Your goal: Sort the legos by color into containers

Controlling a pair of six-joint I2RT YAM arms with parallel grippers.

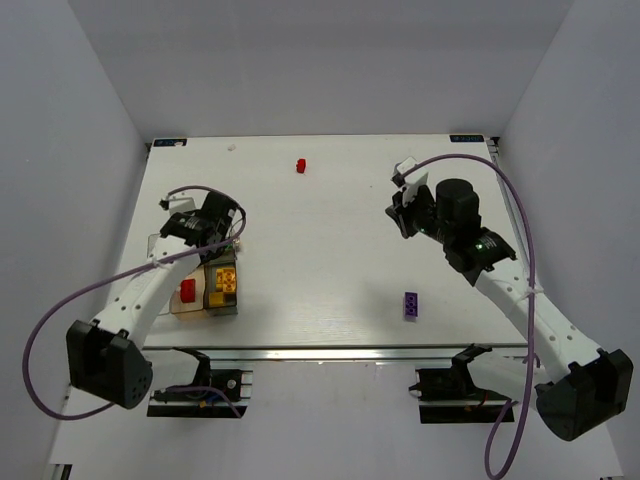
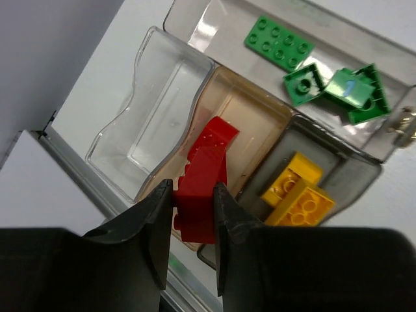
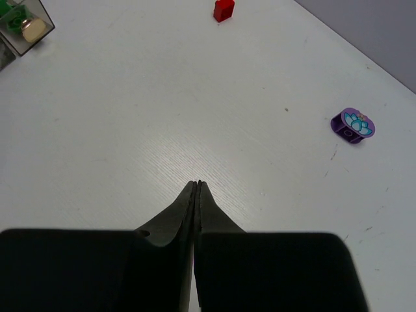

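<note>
My left gripper (image 2: 193, 207) is shut on a red brick (image 2: 198, 214) and holds it over the tan-tinted bin (image 2: 260, 120), where another red brick (image 2: 218, 133) lies. The joined containers (image 1: 205, 300) sit at the near left. Yellow bricks (image 2: 296, 195) fill the grey bin, and green bricks (image 2: 325, 78) lie in the far bin. The clear bin (image 2: 153, 110) holds nothing. My right gripper (image 3: 197, 184) is shut and empty above bare table. A loose red brick (image 1: 300, 165) lies far centre, also in the right wrist view (image 3: 223, 10). A purple brick (image 1: 410, 304) lies near right.
A rounded purple piece with a flower print (image 3: 351, 125) lies on the table beyond my right gripper. A corner of the containers (image 3: 23, 26) shows at the far left of the right wrist view. Grey walls close in the table's sides.
</note>
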